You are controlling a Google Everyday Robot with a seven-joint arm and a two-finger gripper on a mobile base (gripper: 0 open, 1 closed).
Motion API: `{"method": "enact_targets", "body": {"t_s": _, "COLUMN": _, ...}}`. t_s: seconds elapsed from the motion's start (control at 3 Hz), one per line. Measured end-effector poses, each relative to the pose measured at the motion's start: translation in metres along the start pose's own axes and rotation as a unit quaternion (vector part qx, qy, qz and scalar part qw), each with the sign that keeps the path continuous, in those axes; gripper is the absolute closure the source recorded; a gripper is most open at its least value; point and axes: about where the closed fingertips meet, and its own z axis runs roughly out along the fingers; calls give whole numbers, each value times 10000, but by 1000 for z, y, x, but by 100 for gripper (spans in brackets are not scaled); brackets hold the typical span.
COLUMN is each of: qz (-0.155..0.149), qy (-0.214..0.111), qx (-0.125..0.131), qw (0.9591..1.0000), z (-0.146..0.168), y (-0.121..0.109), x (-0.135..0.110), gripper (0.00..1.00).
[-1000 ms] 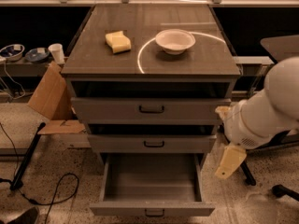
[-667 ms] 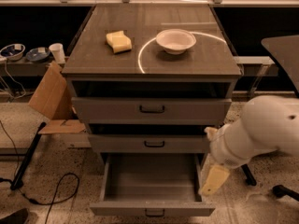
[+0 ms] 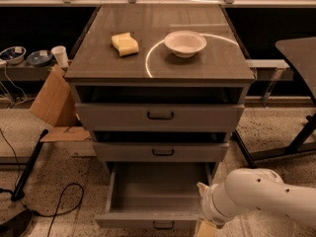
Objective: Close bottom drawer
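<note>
The bottom drawer (image 3: 133,221) stands pulled well out from the foot of the cabinet. Its deep grey box is open to view with nothing seen inside, and its small dark handle (image 3: 163,225) is on the front near the lower edge of the view. To close it, the front needs a straight push back toward the cabinet.

The gripper (image 3: 207,229) hangs low at the drawer's front right corner, just beside the front panel and partly cut off by the picture's edge. It is open, and it shows nothing in its hold. The white arm (image 3: 261,199) reaches in from the right, likely to get behind the front face and push it.

Above, the middle drawer (image 3: 160,152) and the top drawer (image 3: 160,116) each show a dark gap over their fronts. On the tabletop (image 3: 98,58) rest a white bowl (image 3: 185,42) and a yellow sponge (image 3: 125,44), apart from each other and away from the work.
</note>
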Motion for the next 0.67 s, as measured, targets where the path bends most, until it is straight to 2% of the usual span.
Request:
{"method": "enact_targets", "body": {"t_s": 0.33, "qz": 0, "qy": -1, "qx": 0, "qw": 10000, "z": 0, "y": 0, "x": 0, "gripper": 0}}
{"method": "enact_targets", "body": {"t_s": 0.67, "qz": -101, "qy": -322, "qx": -233, "qw": 9992, "z": 26, "y": 5, "x": 2, "gripper": 0}}
